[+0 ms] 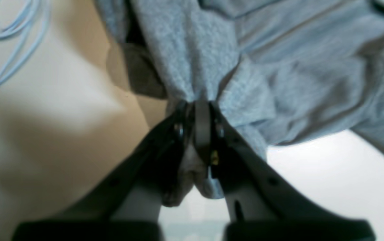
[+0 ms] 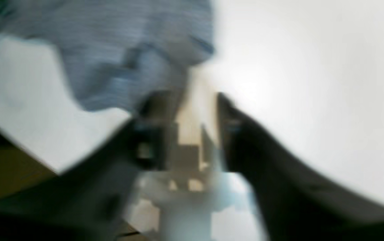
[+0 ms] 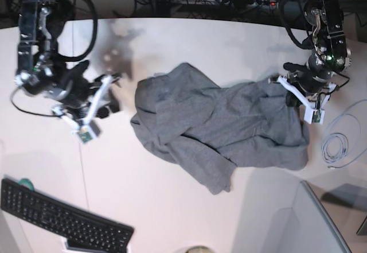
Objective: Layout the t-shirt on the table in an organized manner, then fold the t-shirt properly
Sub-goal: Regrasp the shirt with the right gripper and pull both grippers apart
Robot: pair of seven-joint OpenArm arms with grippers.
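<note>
With the left gripper [image 1: 200,110] pinched on the rumpled grey t-shirt [image 3: 221,124] mid-frame on the table [image 3: 172,207] and the right gripper [image 3: 109,89] spread empty at left, spreading evenly probably needed a matching opposite-edge grip.

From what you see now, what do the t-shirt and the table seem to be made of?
The t-shirt: soft heather-grey knit, probably cotton; it creases and bunches, with a fuzzy flecked surface up close. The table: smooth white hard top, likely laminate; faint sheen, exact material unclear.
</note>
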